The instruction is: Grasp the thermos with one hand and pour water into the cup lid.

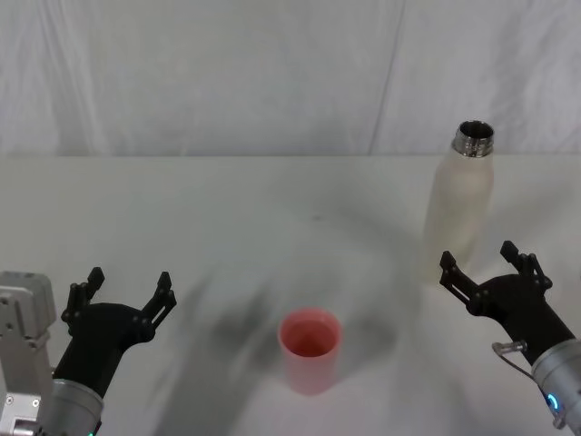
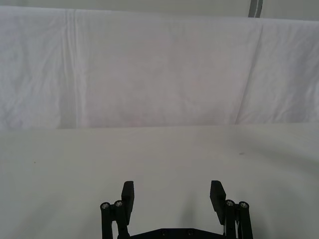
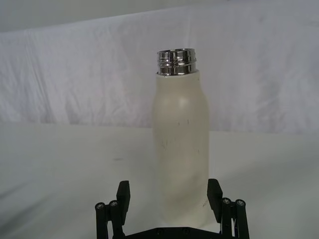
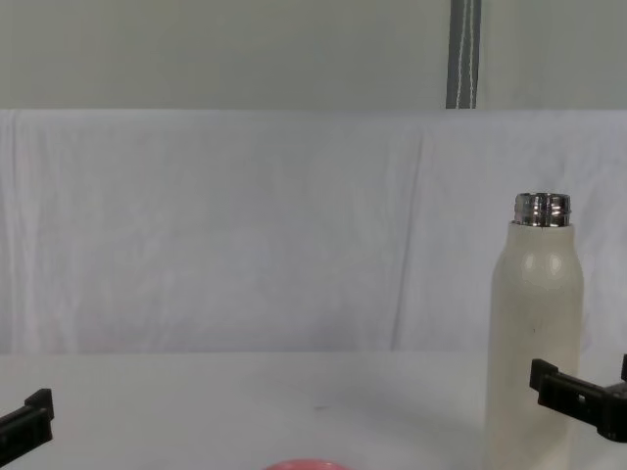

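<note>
The cream-white thermos (image 1: 460, 202) stands upright at the right of the table, its steel neck uncapped; it also shows in the right wrist view (image 3: 181, 149) and the chest view (image 4: 536, 333). My right gripper (image 1: 490, 263) is open just in front of its base, the jaws on either side of the body in the right wrist view (image 3: 169, 196), not touching. The pink cup lid (image 1: 310, 349) sits mouth up near the table's front centre; its rim (image 4: 304, 465) peeks into the chest view. My left gripper (image 1: 127, 292) hangs open at the front left, holding nothing (image 2: 173, 195).
A white cloth hangs as a backdrop behind the table. Bare tabletop lies between the cup lid and the thermos. A grey pole (image 4: 463, 54) stands behind the backdrop.
</note>
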